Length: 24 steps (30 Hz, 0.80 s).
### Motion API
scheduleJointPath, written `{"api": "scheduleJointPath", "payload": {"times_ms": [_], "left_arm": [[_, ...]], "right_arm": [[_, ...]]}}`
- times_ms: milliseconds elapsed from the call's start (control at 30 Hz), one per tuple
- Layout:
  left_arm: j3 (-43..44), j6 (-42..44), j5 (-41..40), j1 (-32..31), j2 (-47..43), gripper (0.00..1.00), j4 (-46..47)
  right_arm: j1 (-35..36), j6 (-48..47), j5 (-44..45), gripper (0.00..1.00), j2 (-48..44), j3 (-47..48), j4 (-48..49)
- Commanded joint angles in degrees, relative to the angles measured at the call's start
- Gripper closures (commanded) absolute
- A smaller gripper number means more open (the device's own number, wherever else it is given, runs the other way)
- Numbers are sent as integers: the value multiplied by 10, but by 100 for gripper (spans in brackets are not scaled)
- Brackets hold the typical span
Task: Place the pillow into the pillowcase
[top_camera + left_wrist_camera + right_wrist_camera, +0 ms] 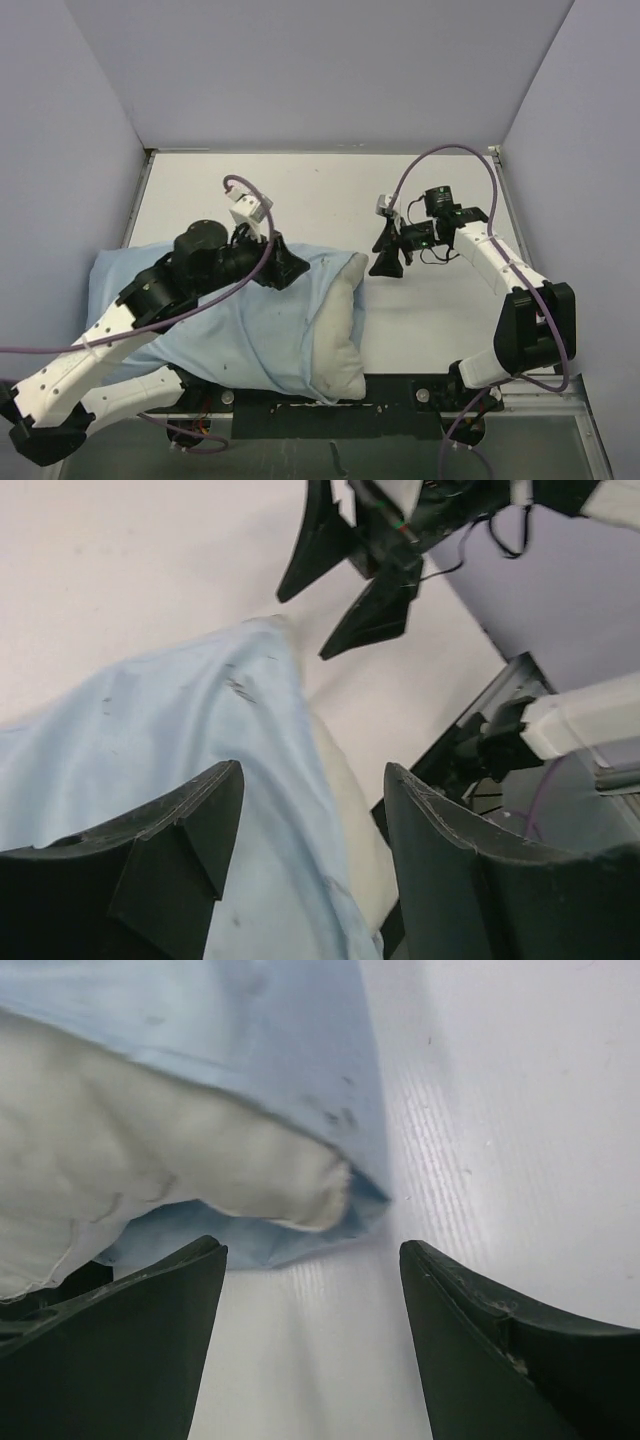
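Top view: my left hand (290,265) hovers spread above the pillowcase (250,330). My right hand (388,255), also spread, waits beside the pillow (340,345), whose end pokes out.

Left wrist: blue cloth lies below me, nothing pinched.

Right wrist: a bare corner sits just ahead, probably awaiting my push.

No legible text, label, brand, number or sign anywhere in any view.
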Motion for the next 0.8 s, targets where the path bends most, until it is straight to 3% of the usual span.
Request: {"api": "scheduleJointPath", "payload": {"times_ms": [0,133,267,433,467,600,633,767], "left_arm": [[35,-7,-66,1,132,43,-94],[74,-5,-28,-2,204,43,-97],[91,-12,2,-22,228,43,-109],[80,-31,-25,-61,236,45,-143],[76,-33,-25,-62,240,51,-147],[74,-33,33,-63,258,94,-128],[78,-32,54,-62,260,100,-119],[137,-17,98,-58,262,100,-102]], "right_arm": [[14,89,-35,28,13,-18,68],[24,103,-101,26,23,-31,80],[20,77,-89,25,21,-25,60],[15,38,-76,23,14,-14,25],[15,31,-72,23,10,-12,20],[-5,-32,-67,22,-17,0,-22],[-13,-72,-85,22,-26,4,-46],[-14,-386,-170,28,-47,27,-285]]}}
